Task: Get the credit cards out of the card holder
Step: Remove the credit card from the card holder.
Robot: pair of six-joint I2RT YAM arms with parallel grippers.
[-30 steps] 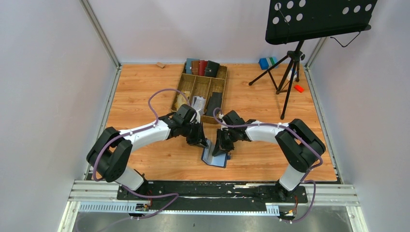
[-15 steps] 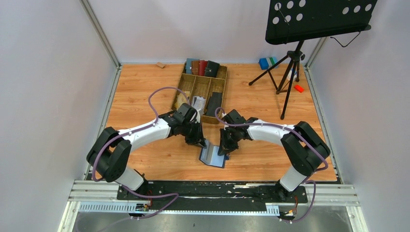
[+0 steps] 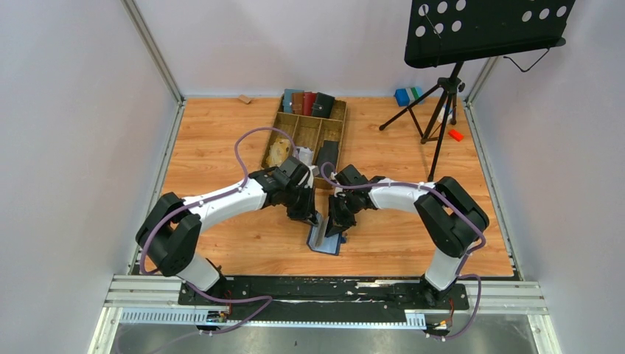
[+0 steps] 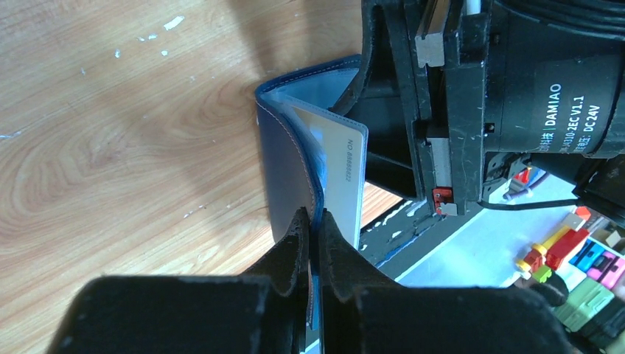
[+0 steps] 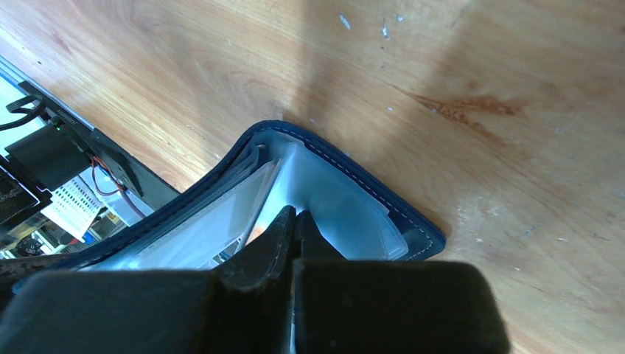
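Note:
The navy card holder (image 3: 325,240) stands half open in a V on the wood floor between my two grippers. My left gripper (image 4: 315,221) is shut on the edge of its outer flap (image 4: 284,169). A white-grey credit card (image 4: 346,173) with dark print stands up from the inner pockets. In the right wrist view my right gripper (image 5: 295,215) is shut inside the holder (image 5: 354,181), pinching a thin pale leaf. This looks like a card in its clear pocket (image 5: 221,225). In the top view the left gripper (image 3: 314,219) and right gripper (image 3: 334,226) are almost touching.
A wooden divider tray (image 3: 274,144) behind the grippers holds cards and dark holders. Teal, brown, red and black holders (image 3: 309,102) stand at its far end. A music stand tripod (image 3: 441,118) is at the back right. A black rail (image 3: 324,289) runs along the near edge.
The holder still stands in much the same V. Both grippers have hardly moved.

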